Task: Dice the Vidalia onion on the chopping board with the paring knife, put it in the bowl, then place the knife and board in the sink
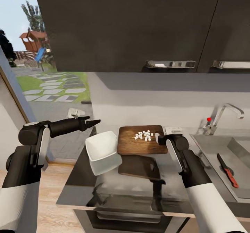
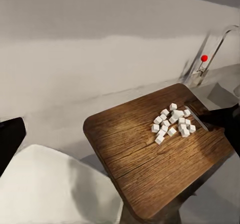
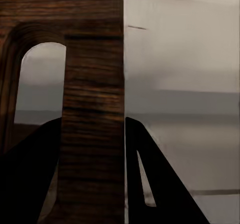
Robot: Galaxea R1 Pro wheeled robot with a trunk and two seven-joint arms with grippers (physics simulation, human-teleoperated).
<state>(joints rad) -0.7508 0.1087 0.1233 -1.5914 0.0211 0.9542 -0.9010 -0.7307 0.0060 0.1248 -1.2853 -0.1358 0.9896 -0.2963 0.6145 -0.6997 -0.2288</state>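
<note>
Right tool [image 1: 160, 138] clamps the grainy dark-brown wooden chopping board [image 1: 133, 143] by its slot handle; left tool [image 1: 91, 123] looks open, empty.

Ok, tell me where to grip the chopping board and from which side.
Grip the chopping board at its slot-handle end, from the sink side. The bar beside the slot is narrow enough for the fingers to straddle, as the right gripper does now, and the diced onion lies clear of it.
</note>
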